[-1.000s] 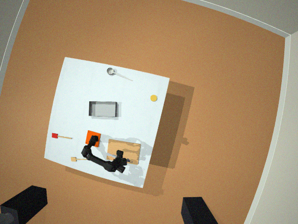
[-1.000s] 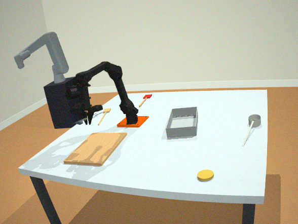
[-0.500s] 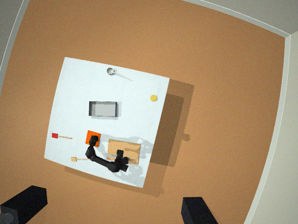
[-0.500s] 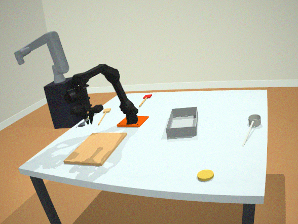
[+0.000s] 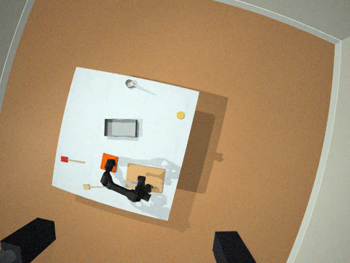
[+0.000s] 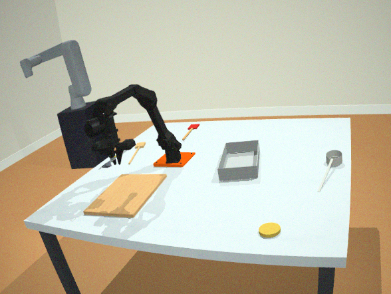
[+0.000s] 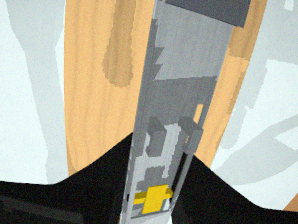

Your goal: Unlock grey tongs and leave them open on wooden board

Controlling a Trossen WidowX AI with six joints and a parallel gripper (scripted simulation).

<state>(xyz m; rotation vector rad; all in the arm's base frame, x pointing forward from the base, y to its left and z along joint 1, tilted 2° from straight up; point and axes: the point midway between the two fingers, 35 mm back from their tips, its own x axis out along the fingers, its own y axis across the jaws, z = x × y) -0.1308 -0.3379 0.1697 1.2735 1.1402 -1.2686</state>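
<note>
Black parallel-jaw gripper [image 5: 143, 187] [image 6: 117, 161] [image 7: 152, 141] — clamped on long grey tongs [image 5: 130, 182] [image 6: 108, 163] [image 7: 185, 55] | rectangular tan wooden board [image 5: 135, 170] [image 6: 133, 184] [image 7: 95, 100] — lower centre, top view | open grey roasting tin [image 5: 136, 128] [image 6: 237, 173] — above it, leftward

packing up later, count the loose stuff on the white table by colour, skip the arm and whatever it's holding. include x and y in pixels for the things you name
Red: 1, spatula [image 5: 64, 159] [image 6: 193, 126]
Yellow: 1, disc [image 5: 180, 115] [image 6: 269, 229]
Grey: 2, tin [image 5: 137, 128] [image 6: 238, 173], pot [image 5: 127, 84] [image 6: 334, 159]
Wooden: 2, board [image 5: 137, 171] [image 6: 126, 189] [image 7: 85, 100], pale spatula [image 5: 86, 187] [image 6: 140, 145]
Total: 6
</note>
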